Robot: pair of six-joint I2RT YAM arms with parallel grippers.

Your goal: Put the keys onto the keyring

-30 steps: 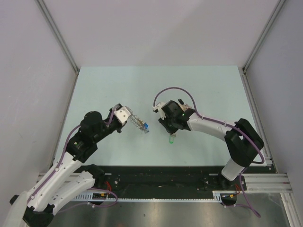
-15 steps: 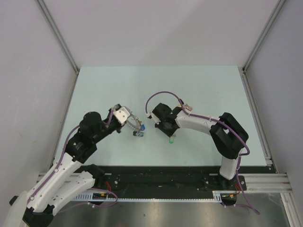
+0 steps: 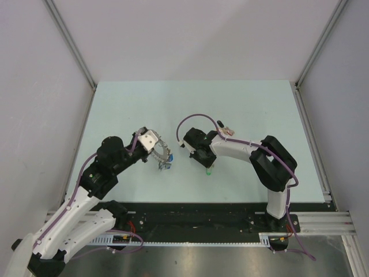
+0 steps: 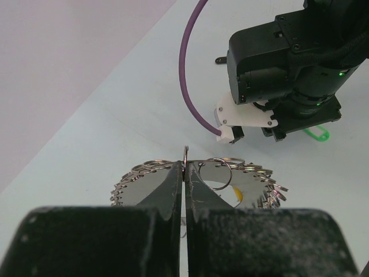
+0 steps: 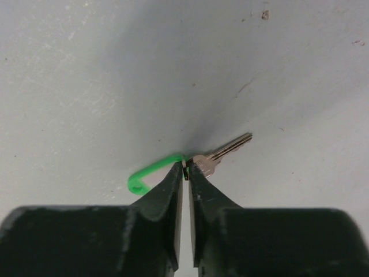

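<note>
My left gripper (image 3: 157, 151) is shut on the rim of the keyring (image 3: 164, 154), a flat grey ring with a fringe of small silvery rings, held well above the table. A blue-headed key (image 3: 170, 158) hangs at its right side. In the left wrist view the jaws (image 4: 184, 166) pinch the keyring (image 4: 256, 183) edge-on. My right gripper (image 3: 207, 165) is shut on a key with a green plastic loop (image 3: 209, 171), low over the table, right of the keyring. In the right wrist view the jaws (image 5: 185, 171) grip where the green loop (image 5: 149, 172) meets the silver key (image 5: 223, 153).
The pale green table (image 3: 248, 104) is bounded by grey walls and metal frame posts (image 3: 69, 43). A black rail (image 3: 196, 216) runs along the near edge. The right arm's wrist block (image 4: 285, 69) and purple cable (image 4: 189, 75) stand just right of the keyring.
My right arm has come down to the green key, closing on it. The keyring has turned slightly in my left gripper, and the blue key has shifted left.
</note>
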